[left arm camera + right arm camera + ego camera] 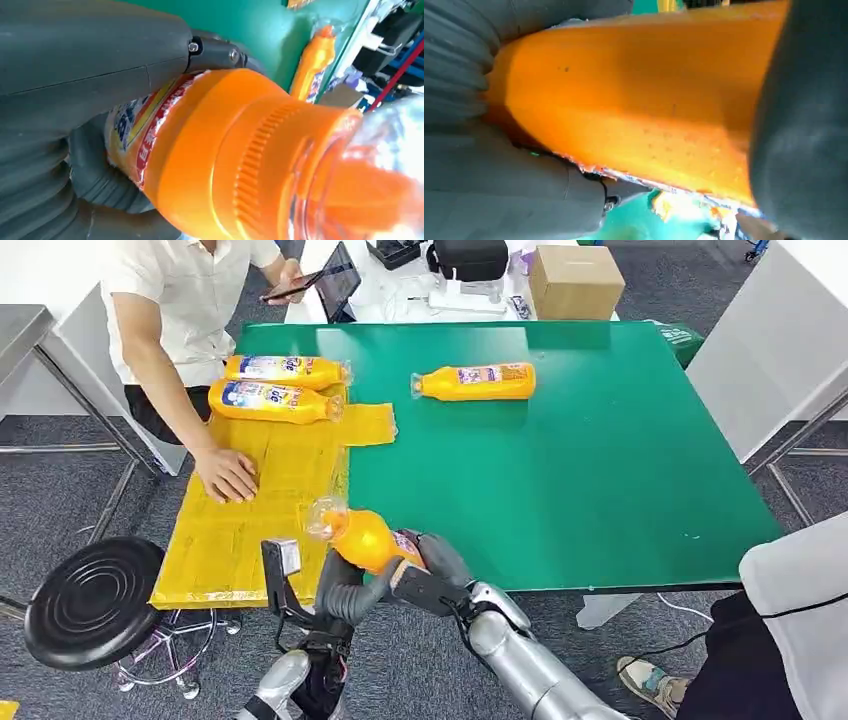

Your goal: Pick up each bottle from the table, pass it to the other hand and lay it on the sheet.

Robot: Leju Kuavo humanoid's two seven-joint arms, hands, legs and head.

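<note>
A: Item in transit?
B: One orange bottle (362, 537), held at the near table edge, 8 o'clock of the green table (600, 470); clear cap end tilted toward 10 o'clock.

A: Held by?
B: Both. Right hand (435, 575) wrapped round the labelled body; left hand (345, 590) closed on the neck end from below. Handover under way by the look of it; release by the right hand not yet made.

A: Contents of that bottle?
B: Cannot tell; opaque orange body, clear cap.

A: Delivered stock?
B: Two bottles on the yellow sheet (250, 520), at 10 o'clock: nearer one (275, 401) and farther one (285, 370), lying side by side, touching or nearly so. A person's hand (228, 475) flat on the sheet, nearer than both.

A: Outstanding?
B: One bottle (475, 381) lying on bare table at 12 o'clock, untouched. So: two laid, one mid-pass, one left to fetch.
</note>
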